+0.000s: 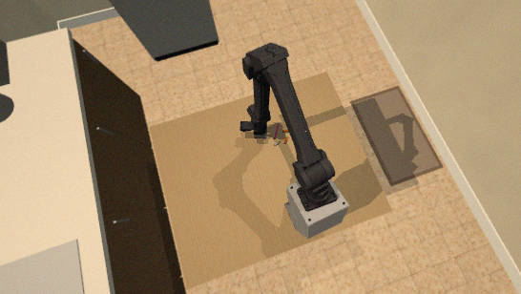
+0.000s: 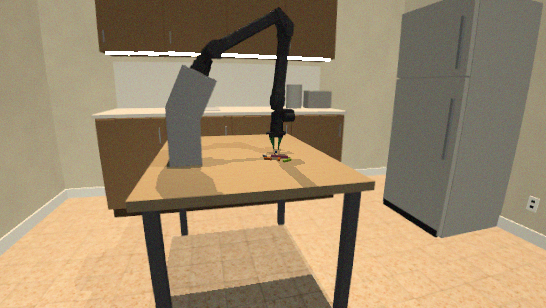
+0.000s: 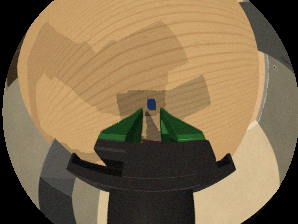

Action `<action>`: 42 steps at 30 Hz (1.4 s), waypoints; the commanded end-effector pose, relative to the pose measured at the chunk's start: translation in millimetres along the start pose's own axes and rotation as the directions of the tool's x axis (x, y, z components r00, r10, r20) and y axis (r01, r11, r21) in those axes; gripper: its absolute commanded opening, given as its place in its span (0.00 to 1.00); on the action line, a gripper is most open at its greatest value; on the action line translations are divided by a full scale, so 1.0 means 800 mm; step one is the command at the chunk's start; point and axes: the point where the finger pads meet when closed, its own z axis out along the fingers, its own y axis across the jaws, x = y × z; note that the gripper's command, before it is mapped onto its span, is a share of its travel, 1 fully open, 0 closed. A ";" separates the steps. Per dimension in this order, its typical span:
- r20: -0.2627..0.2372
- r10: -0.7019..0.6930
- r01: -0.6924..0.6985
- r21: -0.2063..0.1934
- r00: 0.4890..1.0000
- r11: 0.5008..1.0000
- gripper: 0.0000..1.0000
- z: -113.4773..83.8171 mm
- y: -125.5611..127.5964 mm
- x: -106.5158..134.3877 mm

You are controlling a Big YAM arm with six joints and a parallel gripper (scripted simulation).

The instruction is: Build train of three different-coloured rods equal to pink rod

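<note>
My gripper (image 2: 276, 148) (image 3: 151, 112) stands low over the table, its green fingers partly apart with nothing held between them. A small blue rod (image 3: 151, 104) shows just beyond the fingertips in the wrist view, touching neither. A long pink or purple rod (image 1: 277, 131) lies beside the gripper; its exact colour is hard to tell. Two orange rods (image 1: 285, 131) (image 1: 286, 140) lie near it, and a small greyish rod (image 1: 277, 143) lies at its lower end. A lime or green rod (image 2: 287, 160) shows in the exterior view. Other rods are too small or hidden to tell.
The wooden table (image 1: 191, 191) (image 2: 240, 182) carries the arm's grey base (image 1: 317, 215) (image 2: 185, 120). The upper arm passes above the table just right of the rods in the top view. Arm shadows cross the rod area.
</note>
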 end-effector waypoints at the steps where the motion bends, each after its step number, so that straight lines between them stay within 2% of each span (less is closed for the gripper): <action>1: 0.014 -0.006 0.005 0.010 1.000 1.000 0.23 -0.002 0.001 -0.008; 32: 0.014 -0.006 0.005 0.010 1.000 1.000 0.23 -0.002 0.002 -0.008; 42: 0.012 -0.006 0.006 0.008 1.000 1.000 0.23 0.009 0.001 -0.008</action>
